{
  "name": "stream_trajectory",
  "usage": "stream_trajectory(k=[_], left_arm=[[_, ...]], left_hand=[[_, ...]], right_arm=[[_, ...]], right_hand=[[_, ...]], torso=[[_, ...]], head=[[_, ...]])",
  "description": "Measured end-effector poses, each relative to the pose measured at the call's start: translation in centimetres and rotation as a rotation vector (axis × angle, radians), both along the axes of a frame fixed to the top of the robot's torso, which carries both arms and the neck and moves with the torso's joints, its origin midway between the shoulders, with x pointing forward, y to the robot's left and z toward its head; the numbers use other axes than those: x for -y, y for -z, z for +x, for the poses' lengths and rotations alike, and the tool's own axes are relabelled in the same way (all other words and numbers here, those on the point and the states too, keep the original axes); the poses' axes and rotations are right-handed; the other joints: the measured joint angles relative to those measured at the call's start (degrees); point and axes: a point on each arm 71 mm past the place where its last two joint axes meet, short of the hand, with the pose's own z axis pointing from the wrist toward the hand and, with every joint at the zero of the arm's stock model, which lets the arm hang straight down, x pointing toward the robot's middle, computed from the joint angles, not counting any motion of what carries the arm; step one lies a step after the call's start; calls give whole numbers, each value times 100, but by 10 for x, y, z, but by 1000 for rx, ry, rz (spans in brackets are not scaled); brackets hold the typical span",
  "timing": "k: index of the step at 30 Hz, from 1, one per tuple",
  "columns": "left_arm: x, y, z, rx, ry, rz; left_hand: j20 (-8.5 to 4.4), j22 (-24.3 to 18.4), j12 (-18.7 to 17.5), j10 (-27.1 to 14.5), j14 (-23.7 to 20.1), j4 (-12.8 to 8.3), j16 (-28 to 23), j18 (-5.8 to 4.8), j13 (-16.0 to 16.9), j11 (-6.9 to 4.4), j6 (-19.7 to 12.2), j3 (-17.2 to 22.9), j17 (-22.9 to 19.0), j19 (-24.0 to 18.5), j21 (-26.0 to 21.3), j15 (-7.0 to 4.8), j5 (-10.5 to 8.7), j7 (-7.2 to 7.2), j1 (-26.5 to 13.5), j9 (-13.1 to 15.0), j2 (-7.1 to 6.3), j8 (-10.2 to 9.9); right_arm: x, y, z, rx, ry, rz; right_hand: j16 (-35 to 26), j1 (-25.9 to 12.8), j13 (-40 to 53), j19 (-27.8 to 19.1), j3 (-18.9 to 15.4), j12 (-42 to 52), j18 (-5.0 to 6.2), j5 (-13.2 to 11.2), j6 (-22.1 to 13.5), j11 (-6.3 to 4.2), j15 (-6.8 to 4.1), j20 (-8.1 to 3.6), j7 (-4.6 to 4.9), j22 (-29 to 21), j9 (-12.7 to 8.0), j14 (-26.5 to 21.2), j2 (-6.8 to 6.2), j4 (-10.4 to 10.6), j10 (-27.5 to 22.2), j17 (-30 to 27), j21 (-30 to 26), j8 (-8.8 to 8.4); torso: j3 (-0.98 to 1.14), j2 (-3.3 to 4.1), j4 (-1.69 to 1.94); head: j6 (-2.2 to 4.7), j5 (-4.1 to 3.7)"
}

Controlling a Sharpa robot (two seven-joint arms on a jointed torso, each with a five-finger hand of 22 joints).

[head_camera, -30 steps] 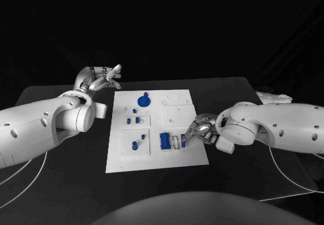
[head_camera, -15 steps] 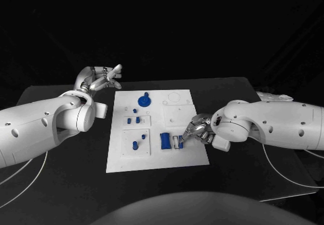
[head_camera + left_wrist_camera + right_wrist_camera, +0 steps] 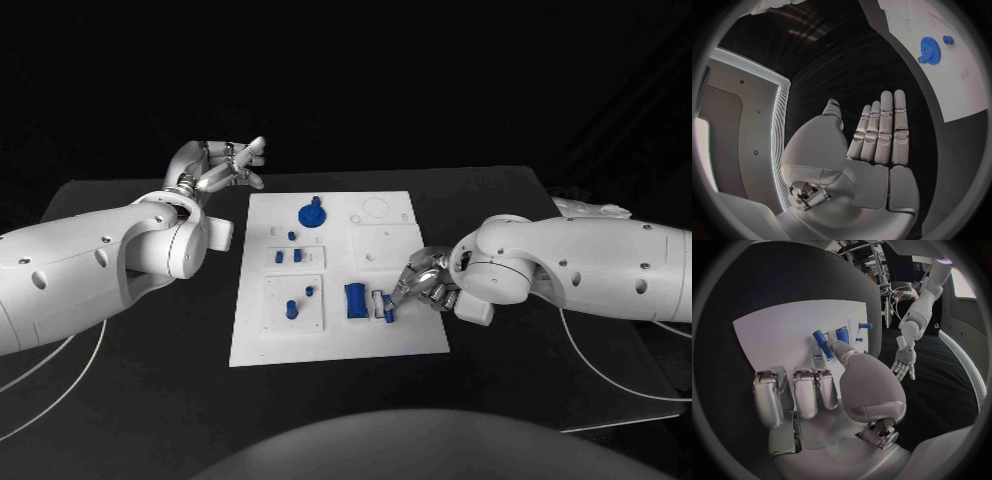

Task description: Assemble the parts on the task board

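Centrally, white task board [image 3: 335,340] with small blue parts [image 3: 353,300].

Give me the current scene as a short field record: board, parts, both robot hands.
board: white task board, flat in the middle of the black table
parts: blue gear at the board's far end; blue block about midway across, toward the near edge; small blue pieces between them
left robot hand: left hand off the board past its far left corner, fingers side by side, holding nothing
right robot hand: right hand at the board's right edge, thumb tip at a slim blue piece beside the block; grip cannot be told
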Motion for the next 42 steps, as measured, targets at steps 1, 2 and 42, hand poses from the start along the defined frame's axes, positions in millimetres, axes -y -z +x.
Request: stream_trajectory(k=[1,2,42], left_arm=[[0,0,0,0,0,0],[0,0,0,0,0,0],[1,0,0,-3,3,0]], left_hand=[[0,0,0,0,0,0,0,0,0,0,0,0,0,0,0,0,0,0,0,0,0,0],[0,0,0,0,0,0,0,0,0,0,0,0,0,0,0,0,0,0,0,0,0,0],[0,-6,0,0,0,0,0,0,0,0,0,0,-4,0,0,0,0,0,0,3,0,0]], right_arm=[[0,0,0,0,-1,-1],[-1,0,0,-1,-2,-2],[-5,0,2,18,11,-5]], right_hand=[[0,0,0,0,0,0,0,0,0,0,0,0,0,0,0,0,0,0,0,0,0,0],[0,0,0,0,0,0,0,0,0,0,0,0,0,0,-1,0,0,0,0,0,0,0],[0,-80,0,0,-324,0,0,-928,188,41,43,42,-44,-2,-213,0,207,325,0,-2,0,-70]], torso=[[0,-1,1],[0,-2,1],[2,3,-5]], head=[[0,1],[0,2],[0,-19]])
